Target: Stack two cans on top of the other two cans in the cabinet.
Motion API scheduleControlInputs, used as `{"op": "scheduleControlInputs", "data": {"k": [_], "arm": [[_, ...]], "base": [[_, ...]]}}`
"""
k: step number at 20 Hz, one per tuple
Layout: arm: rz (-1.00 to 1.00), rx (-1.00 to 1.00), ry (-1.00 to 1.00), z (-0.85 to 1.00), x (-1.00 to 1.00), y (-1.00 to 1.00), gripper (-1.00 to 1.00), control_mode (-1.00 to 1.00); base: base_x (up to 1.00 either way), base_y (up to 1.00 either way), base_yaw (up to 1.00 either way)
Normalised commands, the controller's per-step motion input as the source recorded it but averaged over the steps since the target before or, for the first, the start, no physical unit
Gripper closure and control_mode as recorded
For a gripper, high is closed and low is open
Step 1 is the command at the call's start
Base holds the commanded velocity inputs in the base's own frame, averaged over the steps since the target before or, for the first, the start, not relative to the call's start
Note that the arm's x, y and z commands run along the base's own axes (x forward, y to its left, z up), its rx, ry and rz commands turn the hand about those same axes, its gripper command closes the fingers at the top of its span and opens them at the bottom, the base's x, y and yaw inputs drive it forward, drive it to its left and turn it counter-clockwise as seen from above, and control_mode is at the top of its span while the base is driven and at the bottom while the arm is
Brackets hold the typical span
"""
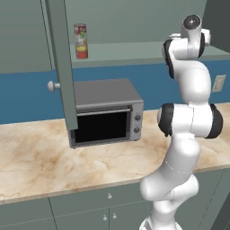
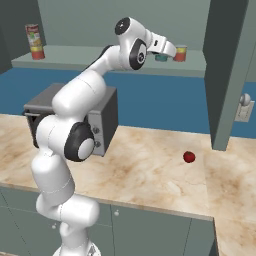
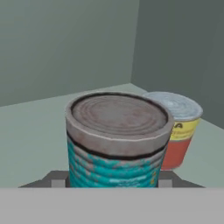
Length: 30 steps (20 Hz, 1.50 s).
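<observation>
From the left, the tall can (image 1: 81,41) with the red-and-white label stands upright on the cabinet shelf (image 1: 134,51), well off to the left end. The cabinet door (image 1: 60,67) hangs open, its pale knob (image 1: 52,86) facing left, in front of the toaster oven (image 1: 105,111) on the marble counter (image 1: 40,157). The arm rises at the right, its upper end up by the shelf.

From the right, the arm reaches to the shelf, the gripper (image 2: 167,50) right against the teal can (image 2: 161,57), with a red-orange can (image 2: 180,53) just beside it. The tall can sits far left. A small red fruit (image 2: 189,157) lies on the counter.

From the hand, the teal can (image 3: 118,140) looms close between the two fingertips (image 3: 57,182), which sit at either side of its base; whether they actually grip it, I cannot tell. The red-orange can (image 3: 179,131) stands just behind it to the right, near the cabinet's corner.
</observation>
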Motion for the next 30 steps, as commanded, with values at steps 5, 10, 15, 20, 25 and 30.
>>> {"op": "scheduleControlInputs", "data": {"k": [5, 10, 15, 20, 25, 30], "arm": [[0.00, 0.02, 0.00, -0.01, -0.11, -0.01, 1.00, -1.00], [0.00, 0.02, -0.07, 0.23, -0.20, 0.00, 1.00, -1.00], [0.00, 0.00, -0.19, 0.35, -0.20, -0.02, 1.00, -1.00], [0.00, 0.00, -0.15, 0.31, -0.13, -0.01, 1.00, -1.00], [0.00, -0.01, -0.04, 0.26, -0.01, -0.02, 1.00, -1.00], [-0.02, -0.05, 0.00, 0.26, 0.00, -0.02, 1.00, -1.00]], "base": [[0.00, 0.00, 0.00], [0.00, 0.00, 0.00], [0.00, 0.00, 0.00], [0.00, 0.00, 0.00], [0.00, 0.00, 0.00], [0.00, 0.00, 0.00]]}}
